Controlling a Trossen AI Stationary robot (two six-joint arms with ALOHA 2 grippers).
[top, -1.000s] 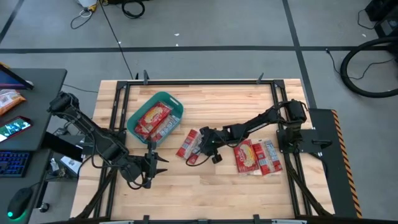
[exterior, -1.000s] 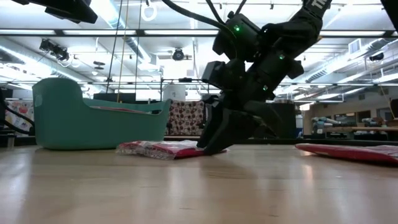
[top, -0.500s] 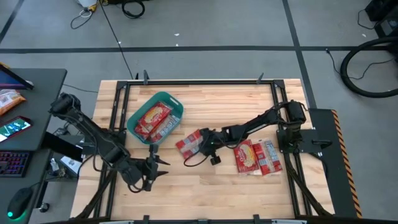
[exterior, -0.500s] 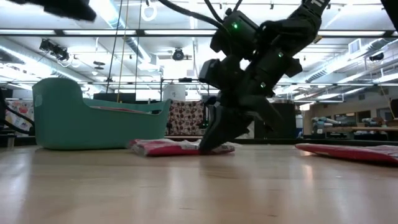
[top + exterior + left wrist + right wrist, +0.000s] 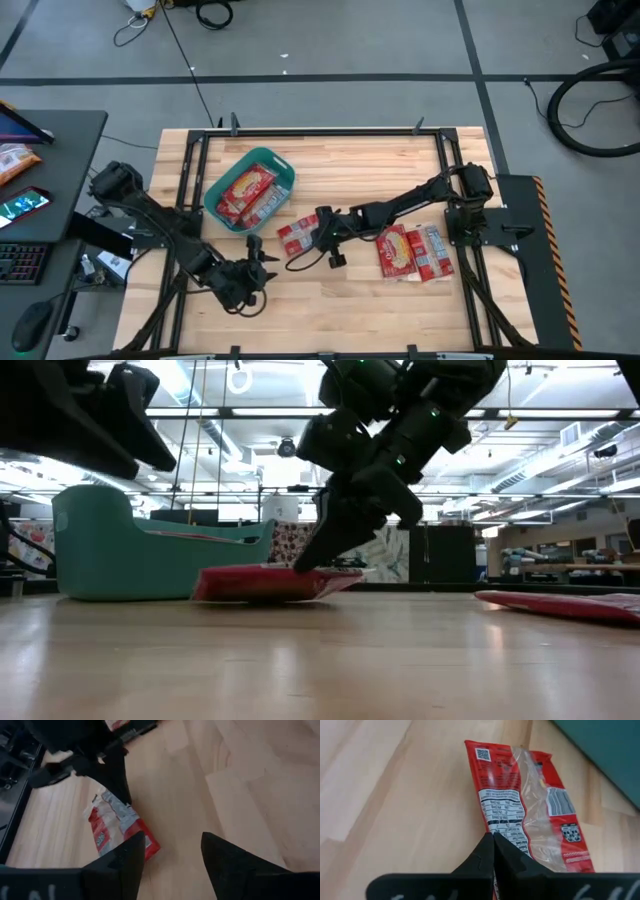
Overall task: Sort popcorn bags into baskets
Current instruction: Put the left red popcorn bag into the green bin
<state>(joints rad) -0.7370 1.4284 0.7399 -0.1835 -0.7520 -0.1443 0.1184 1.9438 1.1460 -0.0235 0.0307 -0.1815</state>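
Gripping a Popcorn Bag Beside the Tub

Pinching one popcorn bag (image 5: 296, 237) at its edge, the right gripper (image 5: 318, 232) sat near the middle of the wooden table (image 5: 340, 300), its fingers clenched together on the packet. In the right wrist view the two dark fingers (image 5: 492, 851) met in a point over the bag's printed back, where a nutrition panel, a barcode and a small square code showed on red and clear film. From the low view the held bag (image 5: 265, 582) hung nearly flat with one end tipped a little upward, just above or barely touching the tabletop; which of the two could not be told.

The teal tub (image 5: 250, 189) stood near the held bag, toward the table's back left, with several red and yellow packets (image 5: 243, 192) lying inside it. Part of its teal wall (image 5: 600, 750) appeared just beyond the bag in the right wrist view.

More popcorn bags (image 5: 412, 251) lay flat in a small cluster on the table's right side, near the base of the right arm.

The left gripper (image 5: 262, 272) hovered over bare wood at the table's front left, its fingers (image 5: 227, 865) spread apart and holding nothing. Past them, the left wrist view took in the held bag (image 5: 119, 827) and the right arm above it.
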